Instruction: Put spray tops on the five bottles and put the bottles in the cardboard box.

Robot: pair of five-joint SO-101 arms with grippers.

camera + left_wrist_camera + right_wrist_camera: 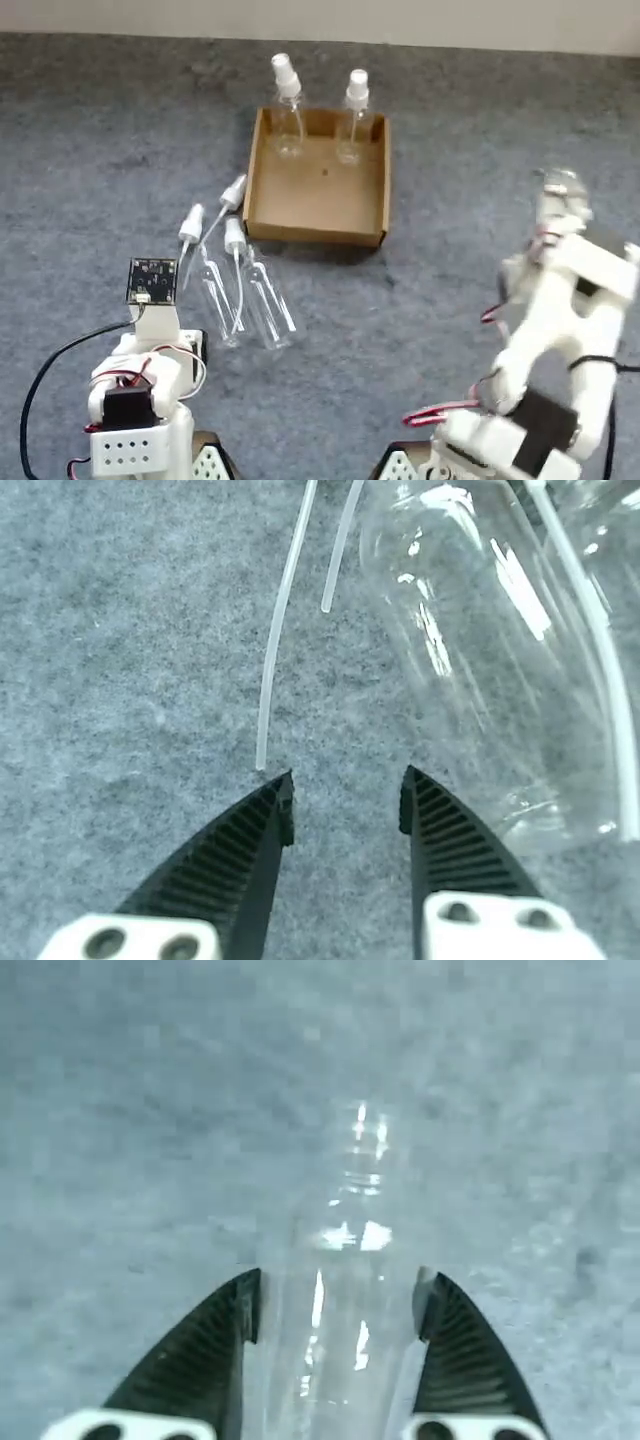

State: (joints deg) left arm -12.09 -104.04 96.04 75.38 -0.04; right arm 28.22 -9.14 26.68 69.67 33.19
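Right pincer (340, 1295) gripped a clear bottle (345, 1230) between part-spread jaws, well off to the cardboard box's (315, 236) right. Left pincer (345, 790) stood part open and empty beside two uncapped bottles (268, 300) lying before the box; two capped bottles (288, 110) stood inside

Right arm (570, 300) blurred at 4 o'clock of cardboard box (315, 235), bottle (335, 1240) in right pincer (340, 1280) blurred, base end cut off, lying bottle (480, 660) cropped by edge in left wrist view.
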